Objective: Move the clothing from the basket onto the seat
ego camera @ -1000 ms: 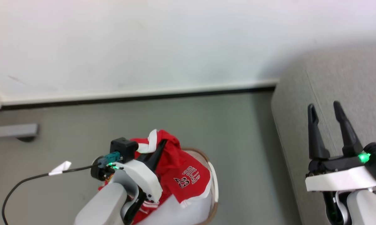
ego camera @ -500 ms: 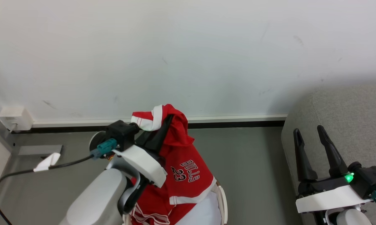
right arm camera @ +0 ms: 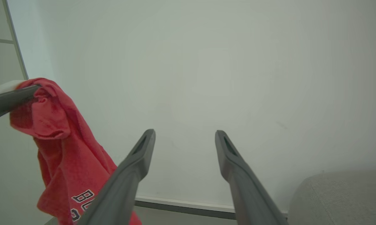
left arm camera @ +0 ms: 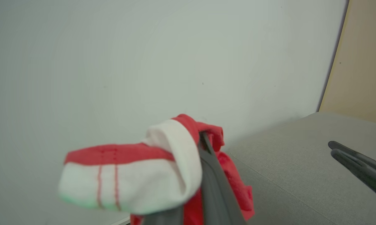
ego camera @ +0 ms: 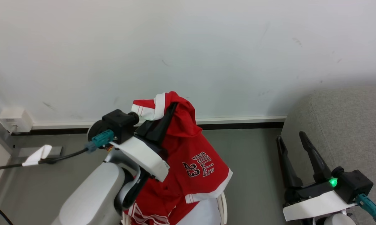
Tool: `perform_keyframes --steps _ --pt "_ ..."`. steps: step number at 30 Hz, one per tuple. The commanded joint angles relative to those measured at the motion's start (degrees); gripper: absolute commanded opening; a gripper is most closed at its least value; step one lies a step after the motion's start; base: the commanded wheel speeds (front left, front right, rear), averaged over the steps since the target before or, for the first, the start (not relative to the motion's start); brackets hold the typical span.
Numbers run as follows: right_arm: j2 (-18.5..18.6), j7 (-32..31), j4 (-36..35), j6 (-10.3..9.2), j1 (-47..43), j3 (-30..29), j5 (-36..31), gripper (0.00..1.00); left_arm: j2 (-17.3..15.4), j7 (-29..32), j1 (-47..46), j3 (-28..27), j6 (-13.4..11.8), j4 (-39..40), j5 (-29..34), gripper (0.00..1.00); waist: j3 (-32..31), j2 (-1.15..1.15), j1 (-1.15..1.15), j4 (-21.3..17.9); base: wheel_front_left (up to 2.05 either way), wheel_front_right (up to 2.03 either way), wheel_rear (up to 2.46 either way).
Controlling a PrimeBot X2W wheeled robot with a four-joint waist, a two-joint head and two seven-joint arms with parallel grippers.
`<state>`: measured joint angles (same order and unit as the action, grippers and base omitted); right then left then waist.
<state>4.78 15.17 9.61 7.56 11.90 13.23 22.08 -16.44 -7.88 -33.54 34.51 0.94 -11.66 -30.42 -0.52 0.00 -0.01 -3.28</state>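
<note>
The left gripper (ego camera: 172, 107) is clamped on a bunched, white-trimmed edge of the red "BULLS 23" jersey (ego camera: 200, 165). The jersey hangs down from its fingertips along its wrist, raised above the laundry basket (ego camera: 223, 204) that sits under the forearm. A white-striped red piece (ego camera: 147, 215) shows beneath the jersey, at the basket's mouth. The right gripper (ego camera: 291, 136) holds nothing, its fingers spread apart. Its tips are at the near edge of the grey sofa seat (ego camera: 347, 125), which lies well off to the left gripper's right.

Head camera: high, angled down toward plain white wall (ego camera: 188, 47). Wrist cameras: nearer, facing same wall; all three share red white-trimmed fabric jersey (ego camera: 188, 147)
</note>
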Motion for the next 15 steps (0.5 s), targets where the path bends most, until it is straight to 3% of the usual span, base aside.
perform_keyframes --steps 1,7,15 --pt "0.23 -0.03 -0.08 -0.14 0.1 0.49 0.61 1.0 -0.32 0.2 0.6 -0.05 -0.14 0.37 -0.96 0.0 0.01 0.0 0.01 0.0 0.0 0.0 0.0" --pt "2.18 -0.03 1.64 -0.14 2.39 8.5 1.2 1.0 -0.1 0.69 0.34 0.46 -0.11 0.71 -1.26 0.0 0.25 0.0 0.01 0.18 0.0 0.0 0.0" --pt "3.85 -0.03 9.64 -0.13 8.98 21.32 5.41 1.0 1.31 1.25 -0.55 2.45 0.69 0.61 -1.07 0.0 0.11 0.0 0.01 2.17 0.0 0.0 0.0"
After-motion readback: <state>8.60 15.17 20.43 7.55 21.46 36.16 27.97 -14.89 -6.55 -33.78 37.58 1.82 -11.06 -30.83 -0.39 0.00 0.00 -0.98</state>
